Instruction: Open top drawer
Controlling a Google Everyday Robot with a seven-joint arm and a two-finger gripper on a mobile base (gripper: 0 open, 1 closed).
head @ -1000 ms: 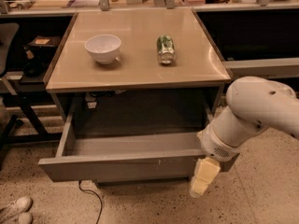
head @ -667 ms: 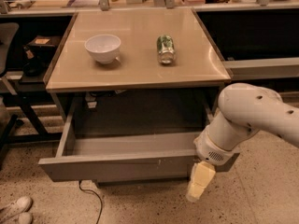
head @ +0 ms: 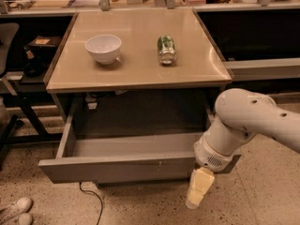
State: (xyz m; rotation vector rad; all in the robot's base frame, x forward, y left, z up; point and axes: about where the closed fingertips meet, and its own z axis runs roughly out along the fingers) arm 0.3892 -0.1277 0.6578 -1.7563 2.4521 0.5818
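Observation:
The top drawer (head: 117,168) stands pulled far out from under the beige table (head: 140,74). Its flat grey front faces me and its grey boxy interior (head: 136,144) shows a few small items at the back left. My gripper (head: 198,192), cream-coloured, hangs down from the white arm (head: 243,121) just in front of the drawer front's right end, below its lower edge. I cannot tell whether it touches the drawer.
A white bowl (head: 103,47) and a green can lying on its side (head: 166,49) sit on the table. A black cable (head: 91,198) runs over the speckled floor under the drawer. White shoes (head: 14,209) show at bottom left, dark shelving at left.
My arm and gripper have shifted slightly left and down along the drawer's right end. The drawer stays pulled out as before.

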